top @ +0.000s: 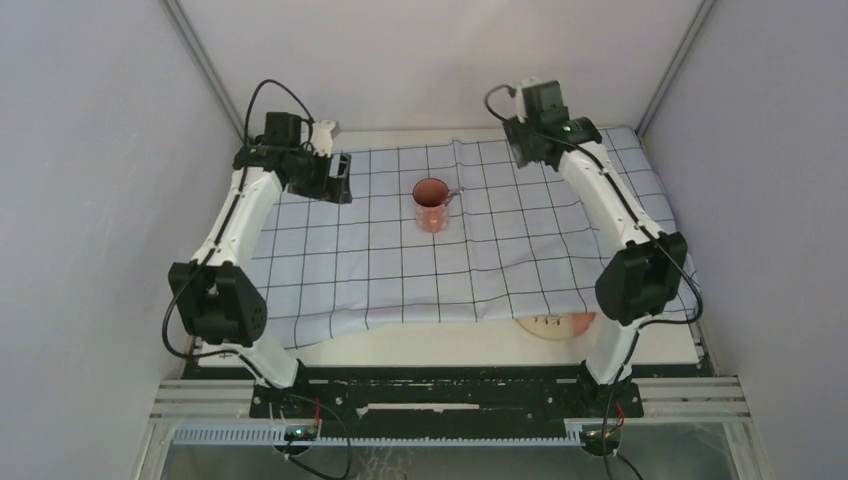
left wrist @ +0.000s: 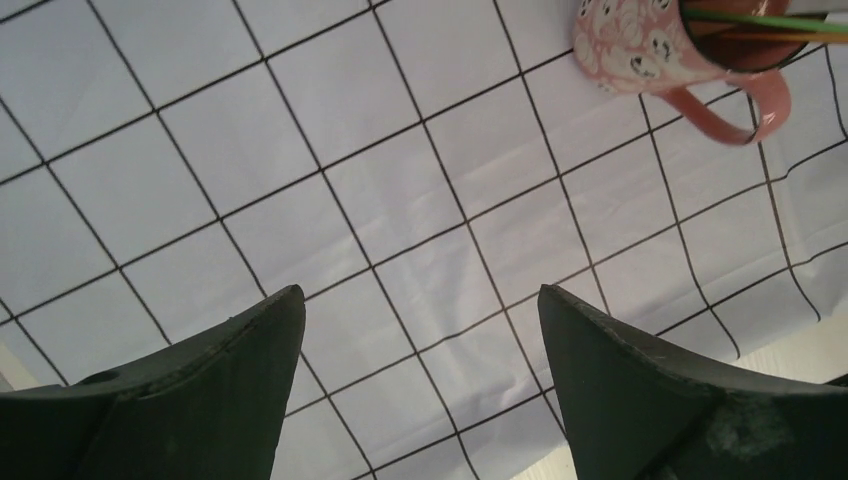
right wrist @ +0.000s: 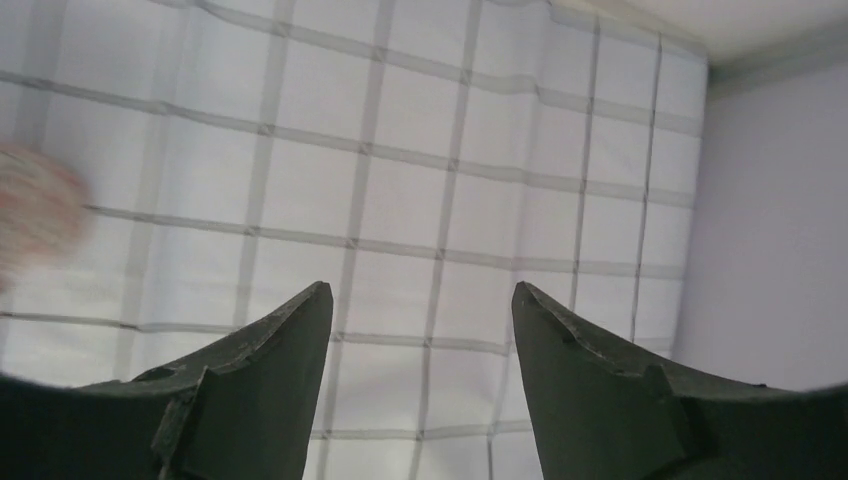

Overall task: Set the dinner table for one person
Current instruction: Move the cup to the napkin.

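Plate (top: 556, 326) on the dinner table (top: 420, 346) lies mostly hidden beneath gridded cloth (top: 400, 260).

Robot lab cell: bare grey walls (top: 80, 150), alu rail (top: 690, 395), cabled arms (top: 240, 215) bolted to base plate (top: 440, 385).

My right hand (right wrist: 420, 295) hangs over the pale, black-gridded cloth (right wrist: 450, 150). Its two dark fingers (right wrist: 270, 385) are spread apart, with only cloth showing between them. At the left edge is a pink shape (right wrist: 35, 215), too blurred to make out. A cream strip of worktop (right wrist: 765, 22) and a plain wall (right wrist: 775, 220) border the right.
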Motion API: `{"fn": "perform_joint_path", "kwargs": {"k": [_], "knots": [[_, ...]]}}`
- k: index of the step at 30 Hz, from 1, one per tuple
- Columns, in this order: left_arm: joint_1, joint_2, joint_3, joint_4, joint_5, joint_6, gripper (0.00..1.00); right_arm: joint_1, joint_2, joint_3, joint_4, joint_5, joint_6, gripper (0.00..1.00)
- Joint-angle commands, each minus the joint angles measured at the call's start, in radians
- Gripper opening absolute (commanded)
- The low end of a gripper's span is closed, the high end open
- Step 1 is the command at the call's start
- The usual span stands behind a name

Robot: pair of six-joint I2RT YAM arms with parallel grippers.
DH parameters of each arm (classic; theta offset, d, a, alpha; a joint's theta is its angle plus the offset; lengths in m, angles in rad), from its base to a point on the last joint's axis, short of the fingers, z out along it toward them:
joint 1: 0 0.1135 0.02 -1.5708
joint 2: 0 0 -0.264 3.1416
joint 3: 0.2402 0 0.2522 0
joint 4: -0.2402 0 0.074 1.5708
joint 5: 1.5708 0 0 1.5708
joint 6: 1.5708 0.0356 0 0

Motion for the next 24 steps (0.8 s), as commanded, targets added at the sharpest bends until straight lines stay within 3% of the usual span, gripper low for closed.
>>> {"fn": "perform_joint_path", "kwargs": {"k": [1,8,13,19,24], "knots": [[-0.086,0.107,0.145,-0.027,-0.036,-0.072,0.91,-0.056,-0.159,-0.271,0.125,0.026,-0.004,0.74],[-0.222,0.218,0.235,-0.035,0.022,-0.083,0.90,-0.137,-0.308,-0.548,0.188,0.029,-0.015,0.74],[-0.332,0.294,0.353,-0.099,-0.050,-0.042,0.90,-0.200,-0.367,-0.685,0.243,0.054,-0.026,0.73],[-0.360,0.395,0.472,-0.127,-0.091,-0.081,0.90,-0.323,-0.432,-0.800,0.292,0.024,-0.040,0.72],[-0.362,0.430,0.465,-0.119,-0.138,-0.089,0.90,-0.372,-0.495,-0.857,0.295,0.005,-0.053,0.72]]}}
